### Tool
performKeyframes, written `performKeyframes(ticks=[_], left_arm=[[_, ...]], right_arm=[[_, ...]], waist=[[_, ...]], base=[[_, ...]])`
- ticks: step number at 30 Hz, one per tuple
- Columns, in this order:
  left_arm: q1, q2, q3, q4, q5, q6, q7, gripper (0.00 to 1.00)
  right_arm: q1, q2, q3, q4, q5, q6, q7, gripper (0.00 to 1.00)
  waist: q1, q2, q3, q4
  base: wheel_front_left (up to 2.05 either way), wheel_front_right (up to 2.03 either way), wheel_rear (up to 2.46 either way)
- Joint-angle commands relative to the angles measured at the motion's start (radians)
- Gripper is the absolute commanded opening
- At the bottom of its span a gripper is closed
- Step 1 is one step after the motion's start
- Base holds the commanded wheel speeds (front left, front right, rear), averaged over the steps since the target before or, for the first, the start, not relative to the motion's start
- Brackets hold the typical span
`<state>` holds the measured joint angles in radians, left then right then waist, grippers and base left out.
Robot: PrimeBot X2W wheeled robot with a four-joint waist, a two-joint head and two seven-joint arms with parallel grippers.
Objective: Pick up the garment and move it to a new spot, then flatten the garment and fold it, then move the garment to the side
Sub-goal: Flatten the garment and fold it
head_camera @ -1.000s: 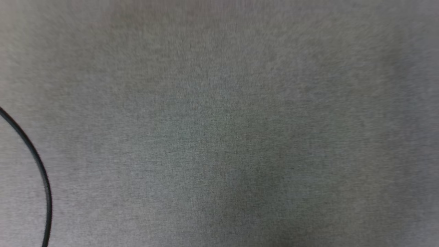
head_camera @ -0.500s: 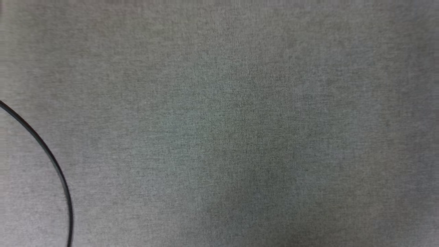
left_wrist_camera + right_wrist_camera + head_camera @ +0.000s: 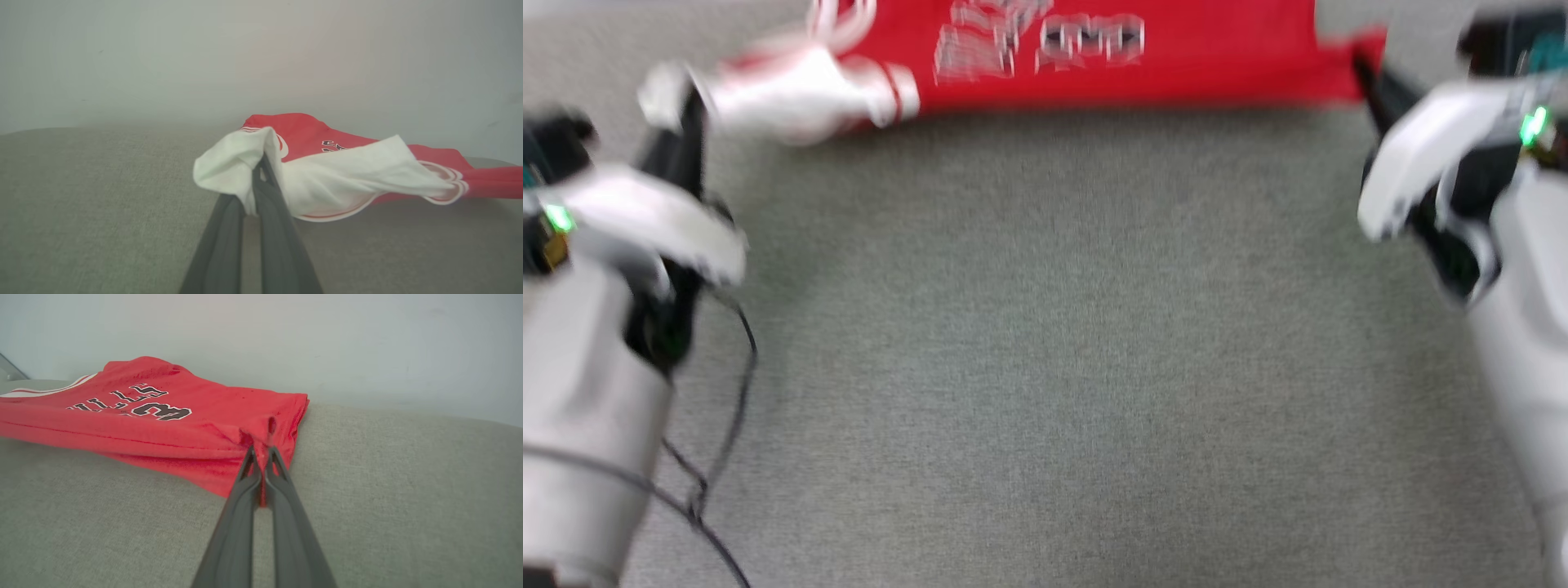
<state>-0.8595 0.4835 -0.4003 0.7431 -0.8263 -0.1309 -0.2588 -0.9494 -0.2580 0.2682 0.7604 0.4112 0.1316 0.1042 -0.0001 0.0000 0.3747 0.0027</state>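
1. My left gripper [image 3: 256, 183] is clamped on the white sleeve [image 3: 347, 171] of the red jersey [image 3: 1176, 65]. My two dark fingers are pressed together, with the sleeve cloth pinched between them and draped over their tips.
2. My right gripper [image 3: 261, 455] is clamped on the opposite end of the jersey. Its jaws are together on a bunched bit of red cloth at the hem corner.
3. In my head view, which is blurred, the jersey runs between my two grippers along the top edge. It is at the far side of the grey fabric surface [image 3: 1045, 343], with the sleeve end at my left and the red hem end at my right.
4. From my right wrist, the jersey's body lies on the surface and rises a little toward my fingertips. Its black lettering [image 3: 135, 401] is outlined in white and slants up to the right; I can make out a 3 in the number.
5. From my left wrist, the sleeve hangs off my fingers just above the surface, with a shadow under it. The opening has thin red-striped trim.
6. A pale wall [image 3: 306, 339] stands behind the surface.
7. A thin dark cable [image 3: 737, 384] curls beside my left forearm in the head view.
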Motion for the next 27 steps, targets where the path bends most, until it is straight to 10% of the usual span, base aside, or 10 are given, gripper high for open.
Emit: performKeyframes(ticks=[1, 13, 27], left_arm=[[0.049, -0.001, 0.011, -0.013, 0.001, 0.009, -0.007, 0.0], [0.652, 0.007, 0.111, -0.356, -0.005, 0.156, -0.008, 0.0], [1.101, 0.079, 0.14, -0.821, -0.071, 0.366, 0.135, 0.0]], right_arm=[[0.047, -0.019, 0.004, -0.002, 0.013, -0.002, -0.011, 0.0], [0.515, -0.072, 0.001, -0.135, 0.093, -0.002, -0.059, 0.0], [1.058, 0.011, -0.233, -0.627, -0.024, -0.002, 0.141, 0.0]], waist=[[0.0001, 0.0, -0.084, 0.01], [0.0001, 0.0, -0.275, 0.028], [0.0001, 0.0, -0.332, 0.061]], base=[[0.0, 0.0, 0.0], [0.0, 0.0, 0.0], [0.0, 0.0, 0.0]])
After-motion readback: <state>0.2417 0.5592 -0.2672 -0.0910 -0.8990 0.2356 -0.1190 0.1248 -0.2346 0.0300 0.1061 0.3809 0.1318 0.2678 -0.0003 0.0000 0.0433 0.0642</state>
